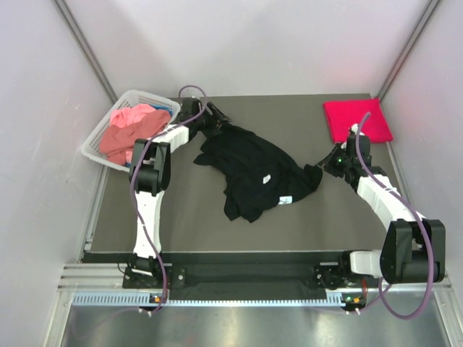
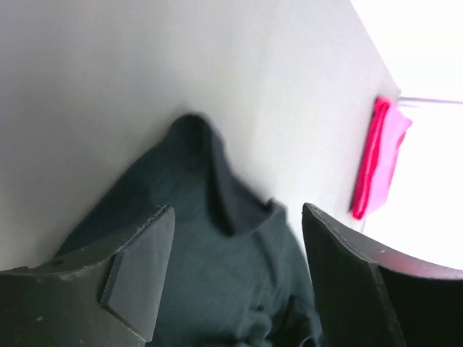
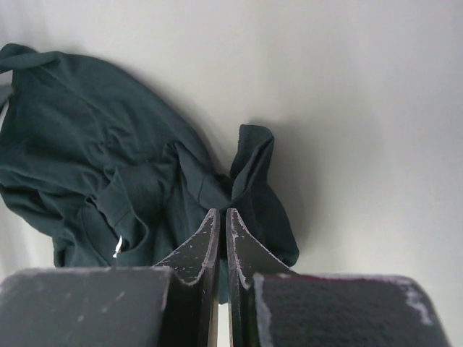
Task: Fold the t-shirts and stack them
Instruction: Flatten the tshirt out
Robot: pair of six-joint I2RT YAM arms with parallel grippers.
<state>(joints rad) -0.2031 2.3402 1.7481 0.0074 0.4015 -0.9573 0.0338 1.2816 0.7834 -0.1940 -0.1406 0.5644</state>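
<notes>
The black shirt (image 1: 253, 173) lay crumpled mid-table, bunched and twisted, with two white labels showing. It looked light, limp and creased. It would likely sag and drag when lifted, so it needed taking at two spread points, such as the shoulders or the hem corners, not at one bunch. Its far-left edge and the flap at its right edge looked like the easiest holds.

The left gripper (image 2: 239, 217) hovered over that far-left edge, its fingers spread wide with black cloth between them. The right gripper (image 3: 221, 213) sat at the right flap with its fingers pressed together. No cloth showed between them, though whether the tips nipped a fold could not be told.

A red shirt (image 1: 356, 119) lay folded at the far right corner, well apart from the black one. It looked a likely base for the stack.

A pink shirt (image 1: 126, 134) and a bit of blue cloth (image 1: 163, 112) filled the basket (image 1: 94, 142) off the table's (image 1: 181, 210) far-left edge, not yet folded.
</notes>
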